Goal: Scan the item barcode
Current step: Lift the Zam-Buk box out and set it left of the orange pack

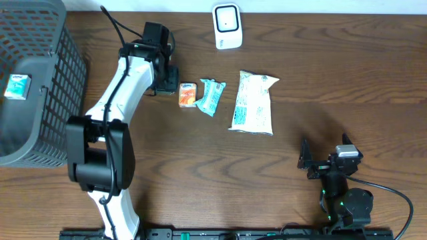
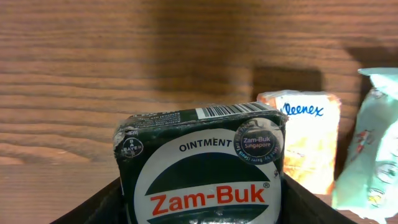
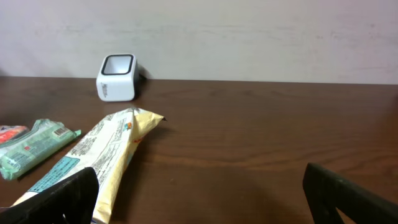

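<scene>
Lying beside the held Zam-Buk box (image 2: 202,168) — Kleenex pack (image 2: 308,140), green packet (image 2: 370,149).

A basket (image 1: 70,73) holding a small packet (image 1: 17,87) stands at the worktop's (image 1: 347,87) left end. Left to right come ointment box (image 2: 202,168), tissue pack (image 1: 187,95), slim pouch (image 1: 211,97), large bag (image 1: 253,102); the scanner (image 1: 227,27) sits behind them.

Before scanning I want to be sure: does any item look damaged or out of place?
Only the Zam-Buk box in the left claw: its upper left corner looks crumpled and worn. Its barcode on the top face appears intact. Nothing is spilled.
</scene>
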You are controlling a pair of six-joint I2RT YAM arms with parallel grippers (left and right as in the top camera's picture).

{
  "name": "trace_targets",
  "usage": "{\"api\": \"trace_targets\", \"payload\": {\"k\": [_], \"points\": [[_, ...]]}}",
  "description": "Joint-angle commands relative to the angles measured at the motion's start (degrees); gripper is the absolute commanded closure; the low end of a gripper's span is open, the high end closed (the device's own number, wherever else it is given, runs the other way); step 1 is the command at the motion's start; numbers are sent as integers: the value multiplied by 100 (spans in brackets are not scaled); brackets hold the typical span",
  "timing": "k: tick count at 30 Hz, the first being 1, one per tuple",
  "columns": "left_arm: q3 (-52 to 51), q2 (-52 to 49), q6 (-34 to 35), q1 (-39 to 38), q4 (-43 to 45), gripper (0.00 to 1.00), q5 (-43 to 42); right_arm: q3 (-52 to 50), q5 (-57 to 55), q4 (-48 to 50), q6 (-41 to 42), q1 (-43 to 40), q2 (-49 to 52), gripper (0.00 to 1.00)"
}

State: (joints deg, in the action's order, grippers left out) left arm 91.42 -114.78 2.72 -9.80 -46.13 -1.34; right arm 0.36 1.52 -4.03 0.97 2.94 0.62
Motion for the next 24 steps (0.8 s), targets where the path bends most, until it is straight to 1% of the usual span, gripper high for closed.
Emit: {"api": "trace_targets", "payload": {"k": [1, 11, 14, 16, 21, 24], "points": [[-52, -160, -79, 13, 20, 37, -79, -4, -9, -26, -39, 39, -31, 1], [-127, -258, -81, 210, 291, 36, -59, -4, -7, -28, -42, 37, -31, 1], [-131, -258, -79, 289, 291, 28, -61, -4, -7, -26, -39, 39, -31, 1], [-131, -258, -76, 319, 289, 27, -92, -4, -7, -28, -42, 39, -31, 1], [-129, -256, -79, 330, 337, 26, -708, -4, -9, -28, -39, 39, -31, 1], [-46, -240, -79, 332, 348, 26, -721, -4, -7, -28, -42, 39, -31, 1]]}}
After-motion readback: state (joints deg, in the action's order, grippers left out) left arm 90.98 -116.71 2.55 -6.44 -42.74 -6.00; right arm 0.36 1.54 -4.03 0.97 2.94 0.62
